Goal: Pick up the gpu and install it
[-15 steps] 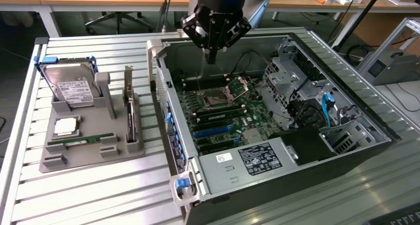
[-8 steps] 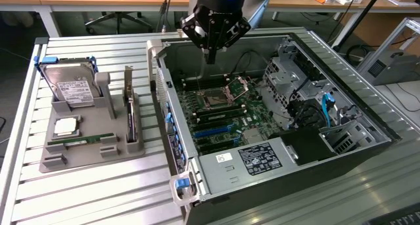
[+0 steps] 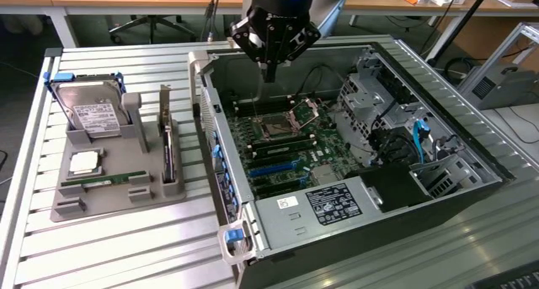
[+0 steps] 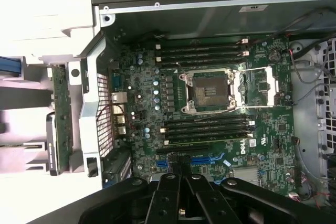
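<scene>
Exterior view: the fingers (image 3: 269, 71) are closed on nothing above the open computer case (image 3: 211, 112); the gpu (image 3: 166, 141) stands edgewise in the grey holder (image 3: 110, 204). Wrist view: the gpu (image 4: 62, 114) is seen outside the case; its top edge should be approached squarely.

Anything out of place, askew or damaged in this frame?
Nothing looks spilled or damaged. One oddity: the claw hangs shut and empty over the open computer case, while the gpu stands upright in the grey holder beside the case.
</scene>
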